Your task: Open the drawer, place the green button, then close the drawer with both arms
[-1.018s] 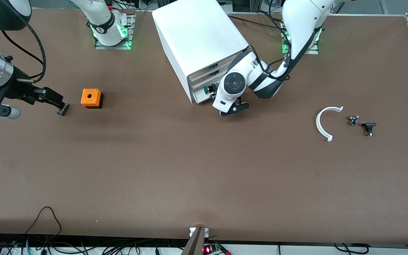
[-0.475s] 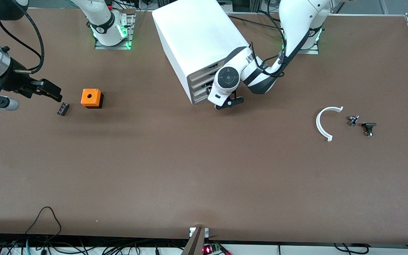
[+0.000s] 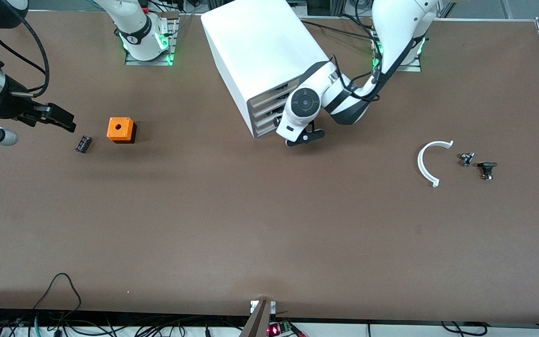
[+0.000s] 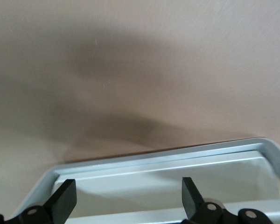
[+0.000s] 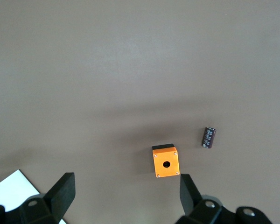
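The big white cabinet [image 3: 260,47] stands at the robots' side of the table, and its four beige drawer fronts all look pushed in. My left gripper [image 3: 284,128] is low at the lowest drawer [image 3: 264,127], open and empty. In the left wrist view the left gripper [image 4: 127,185] has its jaws wide apart over a pale rounded rim [image 4: 168,154] of the cabinet front. The button is hidden. My right gripper [image 3: 66,122] hangs open and empty over the right arm's end of the table. In the right wrist view the right gripper [image 5: 126,181] holds nothing.
An orange cube with a hole [image 3: 120,129] and a small black cylinder [image 3: 83,143] lie near the right gripper; both also show in the right wrist view, the cube [image 5: 165,162] and the cylinder [image 5: 208,137]. A white arc [image 3: 431,161] and two small dark parts [image 3: 467,159] [image 3: 487,169] lie toward the left arm's end.
The lowest drawer, open with the green button in it a second ago, has been pushed into the cabinet by my left arm. My right gripper has only drifted a little, high over the table.
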Motion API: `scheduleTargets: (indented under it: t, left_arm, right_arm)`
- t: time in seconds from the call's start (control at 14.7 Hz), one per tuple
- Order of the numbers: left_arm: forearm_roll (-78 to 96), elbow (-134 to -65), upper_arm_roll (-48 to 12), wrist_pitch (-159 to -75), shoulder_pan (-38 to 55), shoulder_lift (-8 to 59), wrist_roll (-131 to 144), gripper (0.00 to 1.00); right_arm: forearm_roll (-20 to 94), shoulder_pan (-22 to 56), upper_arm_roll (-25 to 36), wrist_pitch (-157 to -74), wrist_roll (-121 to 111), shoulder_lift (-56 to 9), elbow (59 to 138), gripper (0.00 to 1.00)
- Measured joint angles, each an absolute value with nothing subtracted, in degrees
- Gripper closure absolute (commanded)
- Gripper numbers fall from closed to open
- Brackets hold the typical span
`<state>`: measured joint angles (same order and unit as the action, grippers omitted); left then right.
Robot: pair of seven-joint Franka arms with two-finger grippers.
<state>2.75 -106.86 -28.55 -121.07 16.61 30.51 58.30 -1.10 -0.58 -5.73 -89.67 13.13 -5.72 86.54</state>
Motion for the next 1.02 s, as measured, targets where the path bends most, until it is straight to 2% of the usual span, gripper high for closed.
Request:
scheduleTargets:
  t: [0.27,0.54,1.02]
  left_arm:
    - [2.7,-103.4,-28.4,-115.2,10.1,26.6,44.8,0.01]
    - [-1.4,-95.0,-28.2,-105.6,4.0,25.2,31.0,0.01]
    - [-4.5,-83.4,-27.7,-96.9,-4.5,24.7,9.7,0.00]
  right_arm:
    - [-1.1,-0.6,-5.7,-89.7,12.8,-5.6,86.2,0.01]
    - [-1.1,-0.6,-5.4,-89.7,10.7,-5.6,86.2,0.01]
    - [-1.1,-0.6,-5.1,-89.7,9.0,-5.6,85.4,0.01]
